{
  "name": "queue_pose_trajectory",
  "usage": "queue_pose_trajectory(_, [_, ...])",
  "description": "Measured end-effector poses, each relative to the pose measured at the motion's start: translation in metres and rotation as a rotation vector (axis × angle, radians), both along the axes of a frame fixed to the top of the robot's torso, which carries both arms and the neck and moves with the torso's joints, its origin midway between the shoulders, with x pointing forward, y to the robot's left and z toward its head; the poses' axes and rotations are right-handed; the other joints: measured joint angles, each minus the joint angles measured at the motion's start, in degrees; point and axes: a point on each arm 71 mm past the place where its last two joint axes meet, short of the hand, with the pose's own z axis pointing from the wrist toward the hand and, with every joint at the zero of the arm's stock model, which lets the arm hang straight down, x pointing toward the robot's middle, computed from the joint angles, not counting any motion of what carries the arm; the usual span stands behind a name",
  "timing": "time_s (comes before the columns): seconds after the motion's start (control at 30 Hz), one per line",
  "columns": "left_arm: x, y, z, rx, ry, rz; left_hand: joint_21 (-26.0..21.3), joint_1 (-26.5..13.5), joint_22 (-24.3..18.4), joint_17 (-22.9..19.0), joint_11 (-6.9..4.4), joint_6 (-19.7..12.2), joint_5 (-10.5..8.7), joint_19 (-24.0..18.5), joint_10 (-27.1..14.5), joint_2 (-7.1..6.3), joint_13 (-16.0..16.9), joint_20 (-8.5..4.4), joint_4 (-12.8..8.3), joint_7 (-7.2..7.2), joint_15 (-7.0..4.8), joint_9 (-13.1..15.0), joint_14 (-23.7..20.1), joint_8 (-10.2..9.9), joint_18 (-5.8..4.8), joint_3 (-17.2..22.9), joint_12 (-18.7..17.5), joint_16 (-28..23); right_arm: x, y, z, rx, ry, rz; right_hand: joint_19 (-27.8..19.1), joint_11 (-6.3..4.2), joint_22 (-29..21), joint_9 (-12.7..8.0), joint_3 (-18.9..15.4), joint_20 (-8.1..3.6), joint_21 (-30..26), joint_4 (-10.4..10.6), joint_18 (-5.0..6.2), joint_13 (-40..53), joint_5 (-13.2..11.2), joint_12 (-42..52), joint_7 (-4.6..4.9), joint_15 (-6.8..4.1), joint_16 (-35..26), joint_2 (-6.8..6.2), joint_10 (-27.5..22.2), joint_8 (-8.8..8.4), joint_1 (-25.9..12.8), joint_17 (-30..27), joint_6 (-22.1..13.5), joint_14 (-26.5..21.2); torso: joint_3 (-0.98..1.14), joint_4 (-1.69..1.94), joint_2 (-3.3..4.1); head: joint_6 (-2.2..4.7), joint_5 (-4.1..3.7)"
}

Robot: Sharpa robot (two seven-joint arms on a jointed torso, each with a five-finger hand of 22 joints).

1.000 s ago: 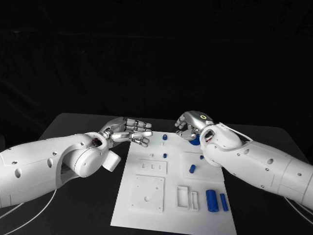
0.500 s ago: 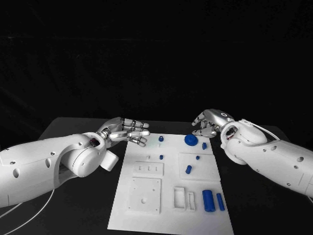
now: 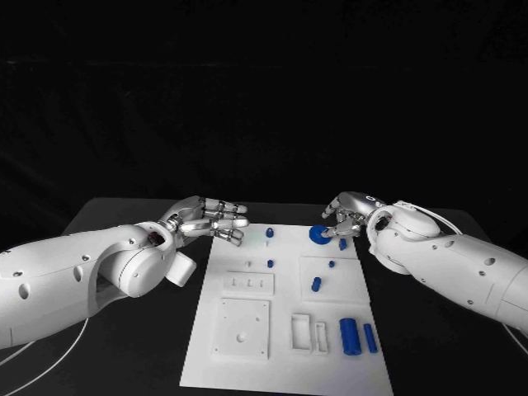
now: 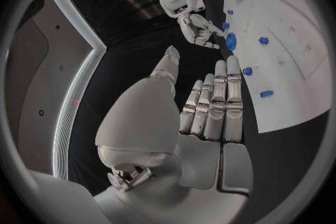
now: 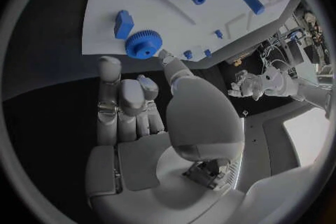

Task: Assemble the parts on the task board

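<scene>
The white task board (image 3: 290, 346) lies in the middle of the black table. A blue gear (image 3: 319, 234) sits near the board's far edge, with a small blue block (image 3: 342, 244) beside it. My right hand (image 3: 345, 213) hovers just right of the gear, fingers loosely curled and holding nothing. In the right wrist view its thumb tip (image 5: 165, 57) is at the rim of the gear (image 5: 143, 43). My left hand (image 3: 207, 219) hovers at the board's far left corner, fingers (image 4: 221, 95) stretched out and empty. Small blue pegs (image 3: 271, 234) stand on the board, and two blue cylinders (image 3: 351, 334) lie near its front right.
White raised blocks (image 3: 242, 328) and slotted frames (image 3: 302, 330) sit on the board's near half. Another blue piece (image 3: 315, 284) lies mid-board. The black table (image 3: 134, 363) runs on around the board on both sides.
My right hand drew off to the right from the blue gear, then came back close to it. The gear now shows on the board. The left hand has barely moved.
</scene>
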Motion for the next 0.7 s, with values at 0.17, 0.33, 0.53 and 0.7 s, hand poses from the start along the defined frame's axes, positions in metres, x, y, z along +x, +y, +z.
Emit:
queue_pose_trajectory(0.17, [0.000,-0.003,0.000,-0.001,0.000,-0.006,0.01,0.00,0.00,0.00,0.00,0.00,0.00,0.00,0.00,0.00,0.00,0.00,0.00,0.00,0.00,0.00,0.00,0.00,0.00,0.00,0.00,0.00,0.006,0.003,-0.006,-0.010,0.029,-0.010,-0.18,0.00,0.00,0.00,0.12,0.18,0.23,-0.12,0.00,-0.10,0.00,-0.79,-0.13,0.00,-0.35,0.20,0.00,0.00,0.20,0.27,1.06,0.00,-0.01,0.14,0.08,-0.08,-0.16])
queue_pose_trajectory(0.33, [0.000,-0.005,0.000,-0.002,0.000,-0.010,0.23,-0.23,0.00,0.06,0.00,-0.54,0.00,0.01,0.00,0.23,-0.01,0.01,-0.17,0.31,0.00,0.00,0.00,0.00,0.90,0.17,0.00,0.00,0.009,0.007,-0.010,-0.014,0.045,-0.014,-0.39,0.01,-0.01,0.01,2.73,0.38,0.91,-1.45,0.01,-0.31,-0.95,-0.95,-0.20,0.00,-0.56,0.38,0.00,0.00,0.38,0.52,2.16,0.00,0.01,0.25,0.13,-0.20,-0.30])
queue_pose_trajectory(0.53, [0.000,-0.007,0.000,-0.002,0.000,-0.013,0.52,-0.56,0.07,0.18,0.00,-0.94,0.00,0.01,0.00,0.56,-0.01,0.01,-0.64,0.71,0.00,-0.07,0.00,0.00,0.90,-0.30,0.00,0.26,0.012,0.009,-0.013,-0.017,0.054,-0.021,-0.39,0.01,-0.01,0.01,3.26,0.38,1.23,-1.67,0.01,-0.19,-0.88,-0.95,-0.24,0.00,-0.56,0.21,0.00,0.00,0.21,0.80,2.55,0.00,-0.02,0.29,0.14,-0.24,-0.40])
queue_pose_trajectory(0.7, [0.000,-0.008,0.000,-0.002,0.001,-0.016,0.52,-0.56,0.07,0.18,0.21,-1.19,0.00,0.01,-0.21,0.56,-0.01,0.01,-0.79,0.46,0.00,-0.06,0.00,0.00,0.89,-0.15,0.00,0.26,0.014,0.010,-0.015,-0.019,0.060,-0.022,-0.39,0.01,-0.01,0.01,3.57,0.38,1.55,-1.98,0.02,-0.05,-0.43,-0.95,-0.21,0.00,-0.55,0.47,0.00,0.00,-0.04,0.93,2.57,0.00,-0.05,0.29,0.14,-0.19,-0.29])
